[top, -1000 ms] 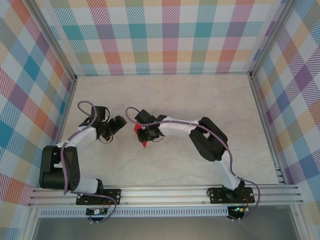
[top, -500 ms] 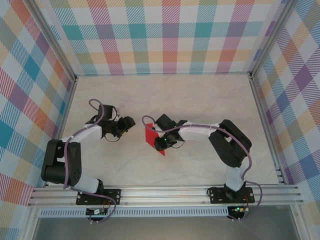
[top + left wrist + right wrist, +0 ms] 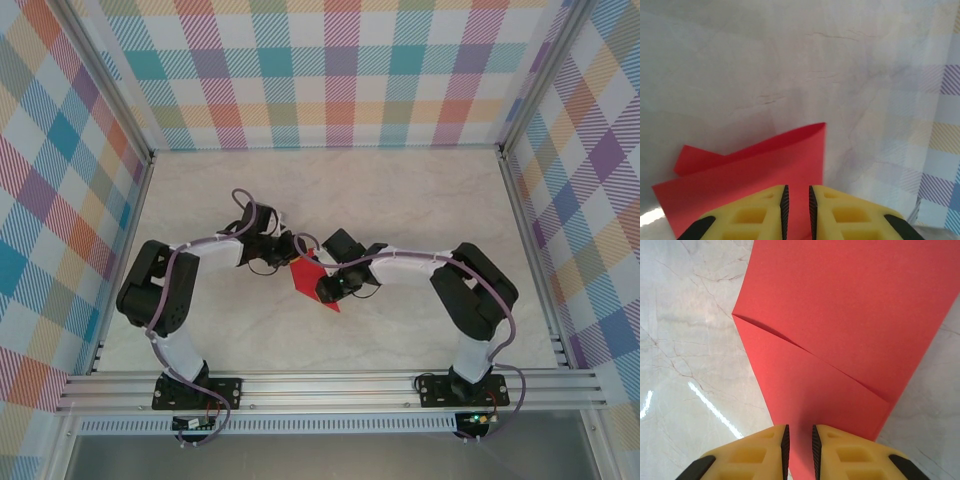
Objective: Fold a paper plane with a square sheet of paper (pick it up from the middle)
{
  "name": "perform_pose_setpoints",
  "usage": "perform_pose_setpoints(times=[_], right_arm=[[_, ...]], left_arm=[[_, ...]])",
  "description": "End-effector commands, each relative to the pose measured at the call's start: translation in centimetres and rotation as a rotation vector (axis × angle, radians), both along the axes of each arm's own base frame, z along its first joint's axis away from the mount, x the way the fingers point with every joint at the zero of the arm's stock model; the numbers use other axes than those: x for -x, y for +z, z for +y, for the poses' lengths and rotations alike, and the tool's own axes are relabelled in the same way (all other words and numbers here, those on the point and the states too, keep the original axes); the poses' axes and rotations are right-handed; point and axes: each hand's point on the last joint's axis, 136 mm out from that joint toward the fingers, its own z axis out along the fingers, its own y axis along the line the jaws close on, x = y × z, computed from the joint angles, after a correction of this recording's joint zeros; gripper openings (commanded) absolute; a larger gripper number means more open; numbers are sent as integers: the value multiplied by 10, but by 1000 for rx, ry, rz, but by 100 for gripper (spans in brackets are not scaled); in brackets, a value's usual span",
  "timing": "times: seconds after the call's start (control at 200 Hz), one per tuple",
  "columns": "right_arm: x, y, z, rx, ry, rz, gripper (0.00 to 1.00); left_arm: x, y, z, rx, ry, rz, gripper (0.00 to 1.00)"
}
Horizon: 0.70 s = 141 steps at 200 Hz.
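Overhead view: a thin, bright red paper sheet (image 3: 308,278), folded into a narrow pointed shape, sits mid-table on a pale marble-patterned tabletop (image 3: 420,200) ringed by pastel checked walls (image 3: 340,70). Its long axis runs diagonally, from far-left to a sharp tip at near-right. The left gripper (image 3: 292,252) meets its far-left end, and the right gripper (image 3: 326,288) meets its right-hand edge. Neither arm is nearer: each has a side.

Left wrist view: two blocky yellow plastic fingers (image 3: 755,212) are pinched almost together on the red paper sheet (image 3: 755,167), which spreads ahead and leftward from the left gripper (image 3: 797,192). The paper is smooth, matte and doubled over, its top layer bowing up slightly.

Right wrist view: the right gripper (image 3: 799,432) is slightly open over the near part of the red paper sheet (image 3: 840,325), which widens away ahead. A folded flap's straight edge crosses it diagonally. Any next crease likely depends on both grippers pinching the sheet.
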Motion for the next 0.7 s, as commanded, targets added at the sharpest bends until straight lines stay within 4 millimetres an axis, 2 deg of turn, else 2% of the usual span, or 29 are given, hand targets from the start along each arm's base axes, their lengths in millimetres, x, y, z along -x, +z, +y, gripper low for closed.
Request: perform_pose_setpoints(times=[0.0,0.16,0.37,0.5,0.565,0.7], right_arm=[[-6,6,-4,-19,-34,-36,22],[-15,2,-12,5,-97,-63,23],[-33,2,-22,62,-190,-127,23],[-41,15,-23,49,-214,-178,25],[-45,30,-24,17,-224,-223,31],[-47,60,-29,-52,-228,-327,56]], left_arm=[[-8,-5,-1,-32,25,9,19],[-3,-26,6,-125,47,65,15],[0,-36,18,-202,82,89,13],[0,-39,17,-221,75,97,13],[0,-42,16,-234,68,107,13],[0,-46,20,-292,57,121,13]])
